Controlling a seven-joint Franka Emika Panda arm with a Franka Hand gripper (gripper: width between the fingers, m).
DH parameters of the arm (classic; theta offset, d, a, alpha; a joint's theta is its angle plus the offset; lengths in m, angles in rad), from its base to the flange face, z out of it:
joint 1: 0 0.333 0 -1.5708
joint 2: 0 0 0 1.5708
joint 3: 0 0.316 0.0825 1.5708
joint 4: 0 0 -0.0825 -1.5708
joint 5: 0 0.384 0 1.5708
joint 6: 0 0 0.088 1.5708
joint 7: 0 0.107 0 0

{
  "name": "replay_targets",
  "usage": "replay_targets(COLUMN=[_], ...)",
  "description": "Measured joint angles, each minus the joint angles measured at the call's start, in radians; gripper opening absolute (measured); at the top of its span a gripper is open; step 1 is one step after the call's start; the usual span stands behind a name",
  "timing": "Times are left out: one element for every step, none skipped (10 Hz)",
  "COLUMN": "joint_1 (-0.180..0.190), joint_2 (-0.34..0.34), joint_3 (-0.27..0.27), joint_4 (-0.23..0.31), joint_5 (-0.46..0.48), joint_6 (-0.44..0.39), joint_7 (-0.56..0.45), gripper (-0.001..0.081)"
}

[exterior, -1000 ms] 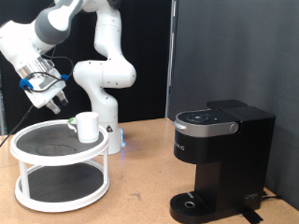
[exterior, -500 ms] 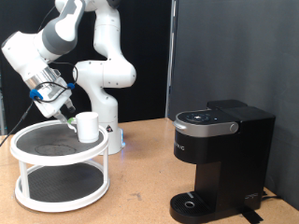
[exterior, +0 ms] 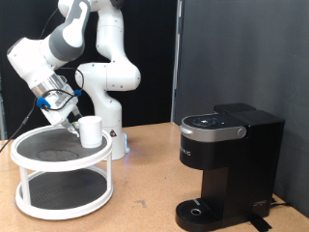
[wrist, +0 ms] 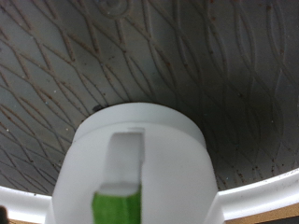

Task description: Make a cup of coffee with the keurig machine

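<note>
The cup [exterior: 91,130] is a small white mug standing on the top tier of a round white two-tier stand [exterior: 34,169] at the exterior view's left. My gripper [exterior: 67,118] hangs just left of the cup, close to it, open and holding nothing. In the wrist view the cup [wrist: 140,149] fills the lower middle of the frame from close up. Its handle [wrist: 125,161] faces the camera, with a green patch [wrist: 117,205] at the handle's upper end. My fingers do not show there. The keurig machine [exterior: 227,159] stands black and tall at the exterior view's right, its lid down.
The robot's white base [exterior: 108,92] rises right behind the stand. The stand's tiers have dark patterned mats [wrist: 215,75]. Brown tabletop [exterior: 145,193] lies between the stand and the machine, and a dark wall panel stands behind the machine.
The gripper has come down and moved towards the exterior view's right, from above the stand's back rim to just beside the cup. The cup and the machine have not moved.
</note>
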State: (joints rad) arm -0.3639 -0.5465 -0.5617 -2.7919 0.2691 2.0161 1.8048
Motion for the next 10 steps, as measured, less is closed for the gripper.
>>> replay_targets(joint_1=[0.001, 0.001, 0.001, 0.001, 0.001, 0.001, 0.001, 0.001, 0.001, 0.001], joint_2=[0.0, 0.0, 0.0, 0.0, 0.0, 0.0, 0.0, 0.0, 0.0, 0.0], joint_3=[0.0, 0.0, 0.0, 0.0, 0.001, 0.001, 0.002, 0.003, 0.004, 0.006], joint_4=[-0.001, -0.003, -0.004, -0.006, -0.008, -0.011, -0.014, -0.016, -0.017, -0.018], joint_5=[0.0, 0.0, -0.001, -0.002, -0.003, -0.006, -0.008, -0.009, -0.01, -0.012], joint_6=[0.0, 0.0, 0.0, 0.001, 0.005, 0.012, 0.019, 0.025, 0.03, 0.031], joint_7=[0.0, 0.0, -0.001, -0.001, -0.001, -0.001, 0.0, 0.0, 0.001, 0.002], gripper=[0.069, 0.069, 0.0513, 0.0513, 0.0377, 0.0377, 0.0176, 0.0061, 0.0061, 0.0011])
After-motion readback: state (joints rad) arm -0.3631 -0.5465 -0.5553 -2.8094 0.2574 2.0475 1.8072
